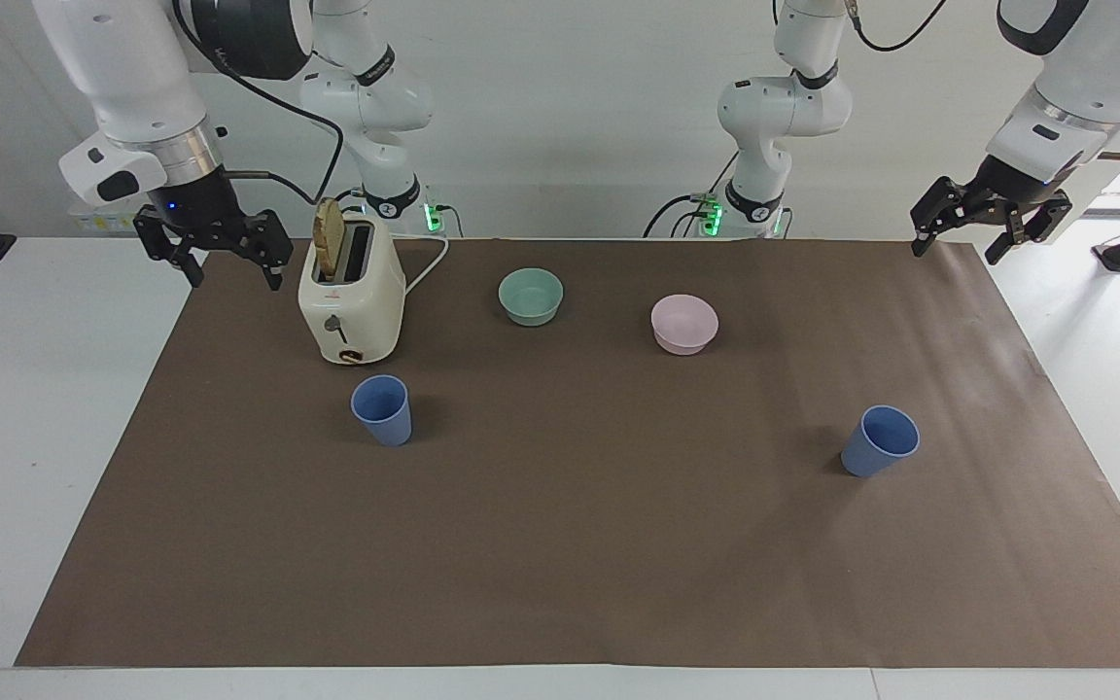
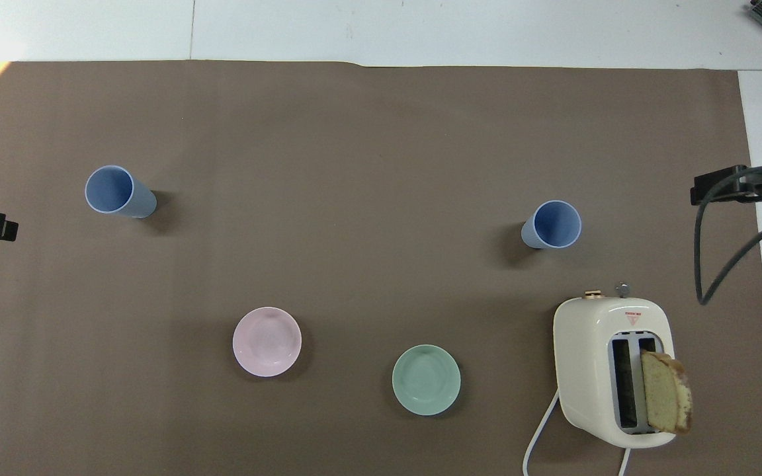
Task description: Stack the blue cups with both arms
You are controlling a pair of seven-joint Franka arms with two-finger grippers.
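Facing view, taken from one side across to the other: the right gripper [image 1: 231,274] hangs in the air over the edge of the brown mat [image 1: 579,544] at the right arm's end of the table, its jaws spread wide and holding nothing. Beside it stands a cream toaster [image 1: 350,303] with a slice of bread [image 1: 329,236] sticking up from one slot. One blue cup [image 1: 382,409] stands upright on the mat, farther from the robots than the toaster and just clear of it. A teal bowl [image 1: 531,296] and a pink bowl [image 1: 684,323] sit side by side near the robots' edge of the mat, apart from each other. The second blue cup [image 1: 879,440] stands upright toward the left arm's end, well apart from the first. The left gripper [image 1: 953,241] hangs over the mat's corner at that end, also wide open and empty (both arms wait). The mat covers most of a white table [image 1: 35,389]; a plain pale wall [image 1: 570,117] rises at the robots' backs, and two smaller arm bases with green lights stand at the table's edge.
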